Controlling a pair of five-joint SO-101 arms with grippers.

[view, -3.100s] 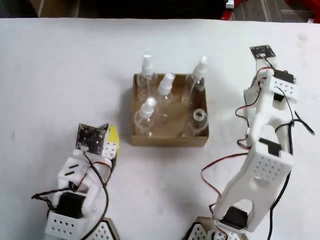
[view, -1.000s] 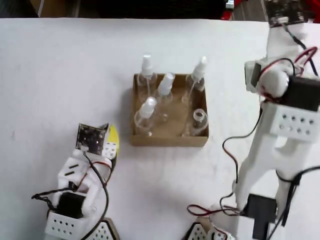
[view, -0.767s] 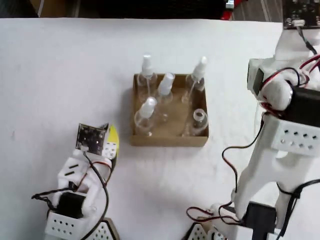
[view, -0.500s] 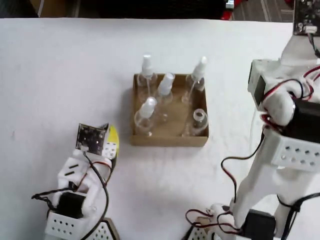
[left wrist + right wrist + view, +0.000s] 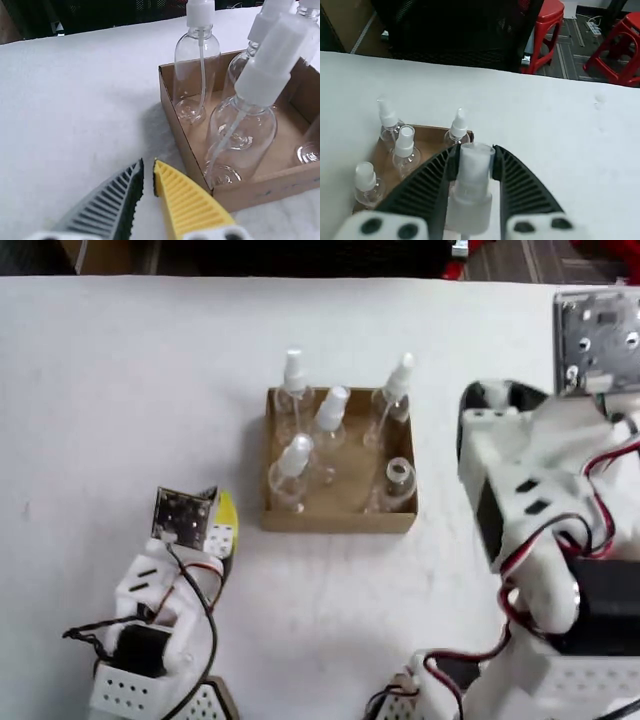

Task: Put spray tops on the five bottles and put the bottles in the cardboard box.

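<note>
We record: R arm [image 5: 530, 490] has lifted off the table [image 5: 120, 360] far R of the box [image 5: 340, 519], drawn back and swung in twd the box, now nearer the overhead cam.

Brown cardboard box [image 5: 338, 521]: faint marks on one wall, unreadable.
Clear plastic bottles [image 5: 289, 483]: no readable labels.

The cardboard box [image 5: 340, 521] was plain brown, the table [image 5: 120, 370] white, the plastic bottles [image 5: 240, 132] clear, the left gripper [image 5: 148, 181] ribbed yellow and grey, the right gripper [image 5: 473, 150] ribbed black, its spray top [image 5: 469, 192] white.
</note>
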